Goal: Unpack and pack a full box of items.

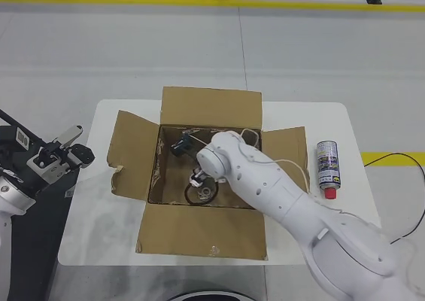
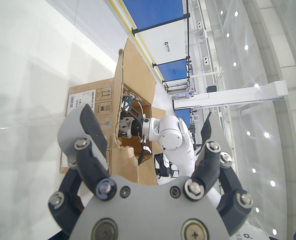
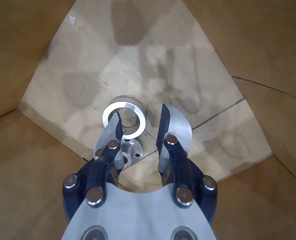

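A cardboard box [image 1: 201, 229] stands in the middle of the white desk [image 1: 95, 226] with all four flaps folded outward. The flap on the left side is torn along its edge. The right arm [image 1: 272, 188] bends over the rim and down into the box, carrying the right hand [image 3: 141, 112] close above the brown floor. That hand is released, its two fingers spread and grasping nothing. Directly under it a bright metal ring [image 3: 125, 106] lies flat on the box floor. One fingertip [image 3: 117, 123] shows over the ring's opening and the other stands just beside the ring's outer edge. Whether either pad touches the metal is hard to make out from this angle. A second metal part, a round flange [image 3: 130, 151] with small holes, lies next to the ring and is partly covered by the same finger. Outside the box a spray can [image 1: 326, 167] lies on its side on the desk, right of the right-hand flap, its red cap toward the robot. The left hand [image 2: 147, 113] hangs beyond the desk's left edge, well apart from the box, fingers wide and holding nothing.
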Robot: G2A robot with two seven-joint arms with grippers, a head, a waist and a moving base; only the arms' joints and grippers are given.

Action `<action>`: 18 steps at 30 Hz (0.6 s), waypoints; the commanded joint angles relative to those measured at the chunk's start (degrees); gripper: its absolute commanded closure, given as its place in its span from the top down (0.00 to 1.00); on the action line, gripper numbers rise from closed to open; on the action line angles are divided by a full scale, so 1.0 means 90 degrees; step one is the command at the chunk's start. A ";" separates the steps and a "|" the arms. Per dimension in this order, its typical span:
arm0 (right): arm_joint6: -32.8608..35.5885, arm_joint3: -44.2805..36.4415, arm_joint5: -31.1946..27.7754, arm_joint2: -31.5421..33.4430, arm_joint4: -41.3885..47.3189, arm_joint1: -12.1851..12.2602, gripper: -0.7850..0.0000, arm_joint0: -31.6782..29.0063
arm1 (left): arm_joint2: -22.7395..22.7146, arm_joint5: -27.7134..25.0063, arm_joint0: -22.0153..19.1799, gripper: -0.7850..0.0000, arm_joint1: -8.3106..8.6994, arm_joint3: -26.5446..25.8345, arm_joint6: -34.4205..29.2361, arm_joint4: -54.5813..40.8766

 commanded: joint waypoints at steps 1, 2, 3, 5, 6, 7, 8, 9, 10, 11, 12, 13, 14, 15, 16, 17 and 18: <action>-0.0029 0.0137 -0.0024 -0.0013 -0.0017 -0.0062 0.44 -0.0001 | 0.0000 0.0000 0.0000 1.00 0.0000 0.0000 0.0000 0.0000; -0.0035 0.0202 -0.0050 -0.0020 -0.0022 -0.0094 0.43 -0.0003 | 0.0000 0.0000 0.0000 1.00 0.0000 0.0000 0.0000 0.0000; -0.0049 0.0270 -0.0069 -0.0020 -0.0027 -0.0123 0.43 -0.0001 | 0.0000 0.0000 0.0000 1.00 0.0000 0.0000 0.0000 0.0000; -0.0069 0.0394 -0.0103 -0.0019 -0.0032 -0.0180 0.34 -0.0001 | 0.0000 0.0000 0.0000 1.00 0.0000 0.0000 0.0000 0.0000; -0.0076 0.0449 -0.0122 -0.0015 -0.0030 -0.0208 0.28 0.0000 | 0.0000 0.0000 0.0000 1.00 0.0000 0.0000 0.0000 0.0000; -0.0088 0.0500 -0.0141 -0.0011 -0.0035 -0.0233 0.24 0.0004 | 0.0000 0.0000 0.0000 1.00 0.0000 0.0000 0.0000 0.0000; -0.0094 0.0550 -0.0153 -0.0009 -0.0043 -0.0258 0.19 0.0004 | 0.0000 0.0000 0.0000 1.00 0.0000 0.0000 0.0000 0.0000; -0.0097 0.0591 -0.0168 -0.0003 -0.0041 -0.0282 0.09 0.0004 | 0.0000 0.0000 0.0000 1.00 0.0000 0.0000 0.0000 0.0000; -0.0103 0.0630 -0.0182 0.0003 -0.0048 -0.0304 0.00 0.0006 | 0.0000 0.0000 0.0000 1.00 0.0000 0.0000 0.0000 0.0000; -0.0108 0.0676 -0.0199 0.0012 -0.0058 -0.0332 0.00 0.0012 | 0.0000 0.0000 0.0000 1.00 0.0000 0.0000 0.0000 0.0000; -0.0104 0.0705 -0.0210 0.0023 -0.0065 -0.0350 0.00 0.0020 | 0.0000 0.0000 0.0000 1.00 0.0000 0.0000 0.0000 0.0000; -0.0094 0.0724 -0.0223 0.0037 -0.0069 -0.0367 0.00 0.0033 | 0.0000 0.0000 0.0000 1.00 0.0000 0.0000 0.0000 0.0000; -0.0087 0.0736 -0.0234 0.0047 -0.0072 -0.0376 0.00 0.0042 | 0.0000 0.0000 0.0000 1.00 0.0000 0.0000 0.0000 0.0000; -0.0087 0.0738 -0.0241 0.0069 -0.0075 -0.0389 0.00 0.0060 | 0.0000 0.0000 0.0000 1.00 0.0000 0.0000 0.0000 0.0000; -0.0081 0.0735 -0.0237 0.0091 -0.0084 -0.0398 0.00 0.0075 | 0.0000 0.0000 0.0000 1.00 0.0000 0.0000 0.0000 0.0000; -0.0064 0.0719 -0.0245 0.0112 -0.0091 -0.0405 0.00 0.0087 | 0.0000 0.0000 0.0000 1.00 0.0000 0.0000 0.0000 0.0000; -0.0056 0.0689 -0.0251 0.0142 -0.0097 -0.0407 0.00 0.0104 | 0.0000 0.0000 0.0000 1.00 0.0000 0.0000 0.0000 0.0000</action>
